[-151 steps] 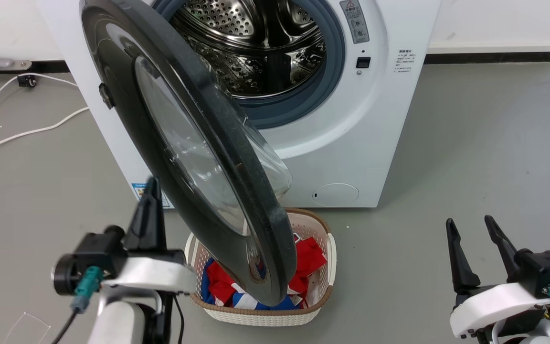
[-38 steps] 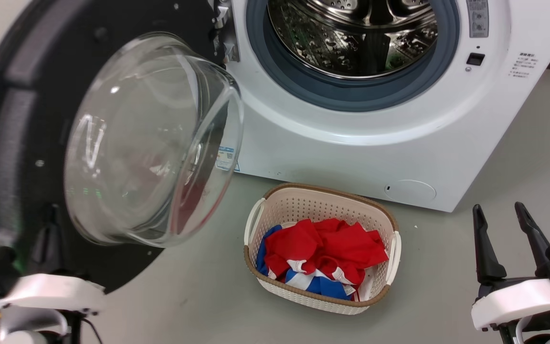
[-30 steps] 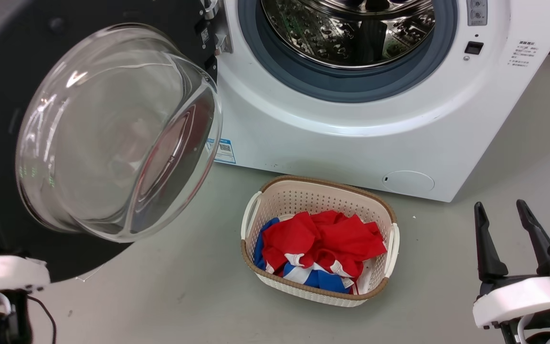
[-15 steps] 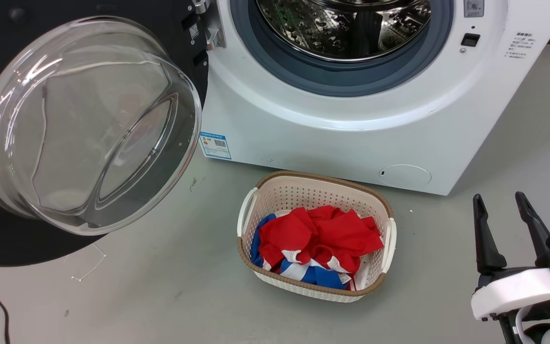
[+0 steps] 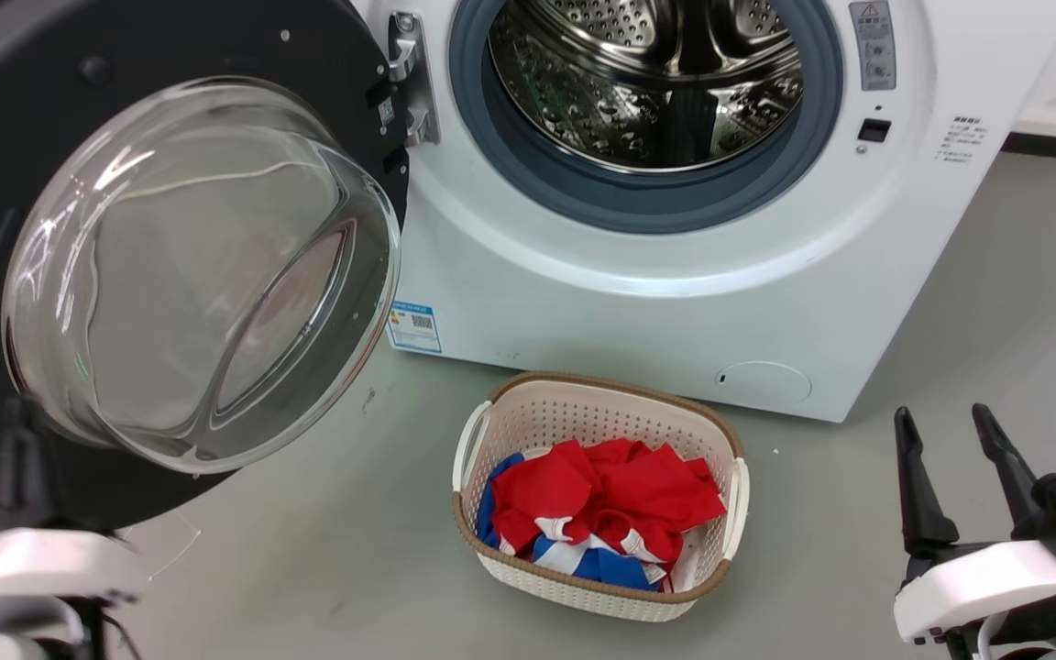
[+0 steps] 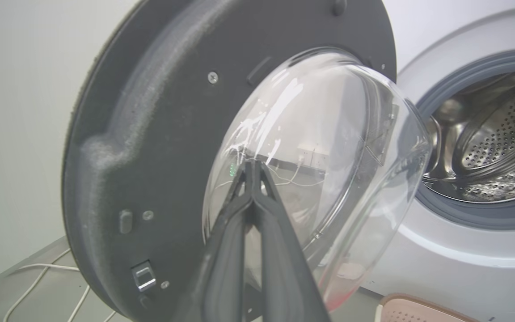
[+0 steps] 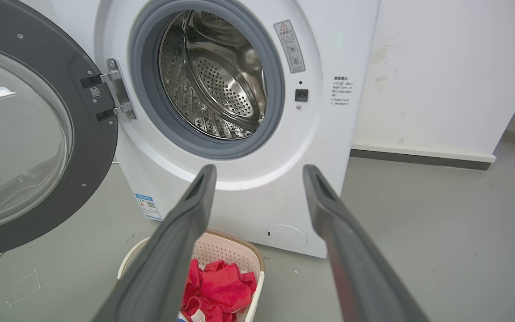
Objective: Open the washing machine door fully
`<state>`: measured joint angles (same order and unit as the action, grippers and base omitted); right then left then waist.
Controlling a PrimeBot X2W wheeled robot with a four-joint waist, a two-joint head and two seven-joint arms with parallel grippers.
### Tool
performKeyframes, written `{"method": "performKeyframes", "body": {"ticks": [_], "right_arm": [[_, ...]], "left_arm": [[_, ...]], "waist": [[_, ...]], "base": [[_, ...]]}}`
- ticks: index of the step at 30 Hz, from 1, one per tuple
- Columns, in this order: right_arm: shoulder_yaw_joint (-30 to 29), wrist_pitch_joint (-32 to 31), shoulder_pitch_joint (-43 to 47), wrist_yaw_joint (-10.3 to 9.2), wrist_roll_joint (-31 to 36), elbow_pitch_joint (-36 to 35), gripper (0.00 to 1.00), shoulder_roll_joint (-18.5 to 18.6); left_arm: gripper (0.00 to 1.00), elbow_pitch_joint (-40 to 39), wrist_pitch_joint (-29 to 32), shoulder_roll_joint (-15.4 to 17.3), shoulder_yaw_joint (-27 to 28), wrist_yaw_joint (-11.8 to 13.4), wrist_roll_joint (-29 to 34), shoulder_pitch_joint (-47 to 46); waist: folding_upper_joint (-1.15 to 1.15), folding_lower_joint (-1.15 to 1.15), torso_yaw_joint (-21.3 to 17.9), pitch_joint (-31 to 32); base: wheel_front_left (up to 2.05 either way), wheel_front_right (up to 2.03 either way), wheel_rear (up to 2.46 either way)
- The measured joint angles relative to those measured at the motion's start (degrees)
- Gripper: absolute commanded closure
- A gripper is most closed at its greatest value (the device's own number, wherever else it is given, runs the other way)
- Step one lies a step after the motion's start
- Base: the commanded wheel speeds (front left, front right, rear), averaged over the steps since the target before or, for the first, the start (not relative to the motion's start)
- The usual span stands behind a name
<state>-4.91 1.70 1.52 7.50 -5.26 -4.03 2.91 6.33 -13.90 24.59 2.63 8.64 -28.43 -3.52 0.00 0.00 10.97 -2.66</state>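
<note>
Door swing is what we note: the washing machine door [image 5: 198,275], edge-on before, now hangs wide left of the washing machine [image 5: 638,302], so opening looks essentially done. Our left claw [image 6: 253,169] is pinched closed, empty; right claw [image 5: 942,414] gapes empty.

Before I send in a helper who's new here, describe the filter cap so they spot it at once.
Find the white washing machine, door swung open. Low on its front, beyond the basket's right side, is the filter cap: a plain white disc, unlike the blue label at lower left.
</note>
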Motion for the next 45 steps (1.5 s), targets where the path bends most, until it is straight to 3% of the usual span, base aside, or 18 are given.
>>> {"method": "performKeyframes", "body": {"ticks": [5, 6, 9, 21, 22, 26, 28, 29, 45], "right_arm": [[0.9, -0.6, 0.6, 0.00, -0.4, 0.5, 0.00, 0.0], [1.5, -0.8, 0.8, 0.00, -0.4, 0.6, 0.00, 0.0], [1.9, -0.8, 0.8, 0.00, -0.3, 0.8, 0.00, 0.0], [2.8, -0.6, 0.8, 0.00, 0.1, 2.1, 0.00, 0.0], [2.9, -0.6, 0.8, 0.00, 0.1, 2.2, 0.00, 0.0], [3.5, -0.5, 0.7, 0.00, 0.2, 2.4, 0.00, 0.0], [3.7, -0.4, 0.6, 0.00, 0.2, 2.5, 0.00, 0.0], [3.8, -0.2, 0.5, 0.00, 0.2, 2.6, 0.00, 0.0], [5.4, 0.9, -0.5, 0.00, -0.3, 4.1, 0.00, 0.0]], "left_arm": [[1.00, -4.2, 1.5, -3.0, -4.2, -0.1, 0.1, 3.2], [1.00, -6.1, 2.7, -3.7, -7.7, -0.9, 1.6, 3.3], [1.00, -7.1, 3.1, -4.9, -11.1, -1.7, 3.0, 3.3], [0.98, -0.8, 1.3, -9.5, -19.3, -3.3, 6.7, 1.4], [0.89, -0.2, 1.0, -9.8, -19.4, -3.3, 6.9, 1.0], [0.22, 2.6, 0.1, -10.7, -19.4, -2.9, 7.4, 0.5], [0.04, 3.7, -0.2, -10.7, -19.3, -2.9, 7.7, 0.0], [0.00, 4.2, -0.3, -10.7, -19.1, -2.8, 7.7, -0.2], [0.00, 6.0, -1.0, -12.2, -16.6, -2.4, 8.1, -1.3]], "waist": [[0.00, 0.00, -1.1, 1.2], [0.00, 0.00, -2.0, 1.6], [0.00, 0.00, -2.9, 2.1], [0.00, 0.00, -7.9, 3.0], [0.00, 0.00, -8.4, 3.1], [0.00, 0.00, -10.2, 3.0], [0.00, 0.00, -11.0, 3.0], [0.00, 0.00, -11.4, 2.9], [0.00, 0.00, -13.2, 1.8]], "base": [[0.00, 0.00, 0.00], [0.00, 0.00, 0.00], [0.00, 0.00, 0.00], [0.00, 0.00, 0.00], [0.00, 0.00, 0.00], [0.00, 0.00, 0.00], [0.00, 0.00, 0.00], [0.00, 0.00, 0.00], [0.00, 0.00, 0.00]]}}
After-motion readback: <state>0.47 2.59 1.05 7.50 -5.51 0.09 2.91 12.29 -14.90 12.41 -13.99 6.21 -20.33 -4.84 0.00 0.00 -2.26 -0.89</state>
